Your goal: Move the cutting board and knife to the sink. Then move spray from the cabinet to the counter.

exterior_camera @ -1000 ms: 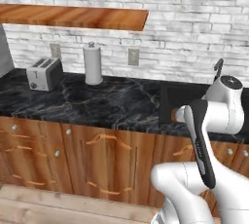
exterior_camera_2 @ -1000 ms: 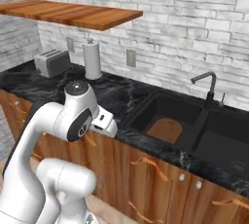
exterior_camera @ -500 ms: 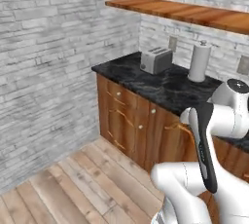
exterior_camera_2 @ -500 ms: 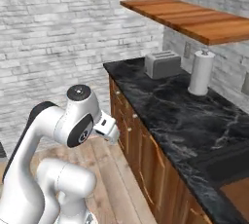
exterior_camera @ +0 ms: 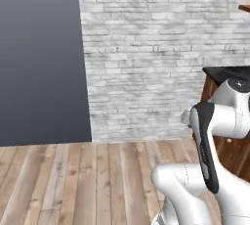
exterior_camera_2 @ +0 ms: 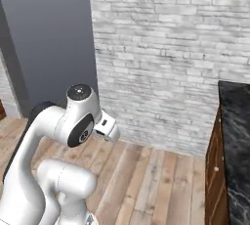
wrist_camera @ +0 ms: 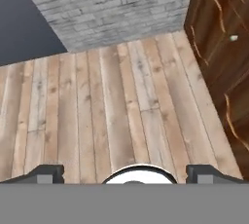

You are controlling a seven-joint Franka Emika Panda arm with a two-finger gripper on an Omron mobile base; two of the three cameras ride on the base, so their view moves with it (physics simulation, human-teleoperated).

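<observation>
My gripper [wrist_camera: 127, 172] is open, its two dark fingertips [wrist_camera: 46, 172] wide apart with nothing between them, and it looks down at a bare wooden floor [wrist_camera: 112, 101]. The arm is folded close over the base, with the hand [exterior_camera_2: 106, 127] held at chest height. One end of the black marble counter [exterior_camera: 228, 74] shows at the right edge, also seen as the counter [exterior_camera_2: 236, 136] in the right base view. A tip of the brown cabinet shelf [exterior_camera: 245, 8] peeks in at the upper right. The cutting board, knife, sink and spray are out of view.
A white brick wall [exterior_camera: 146, 53] stands ahead, with a dark grey wall [exterior_camera: 41, 57] to its left. Brown lower cupboards [wrist_camera: 219, 38] rise at the right of the hand view. Plank floor [exterior_camera: 78, 180] spreads in front of the base.
The whole picture has swept sideways: the base has turned away from the counter, so sink, toaster and paper roll have left the views. The arm's pose and open jaws are unchanged.
</observation>
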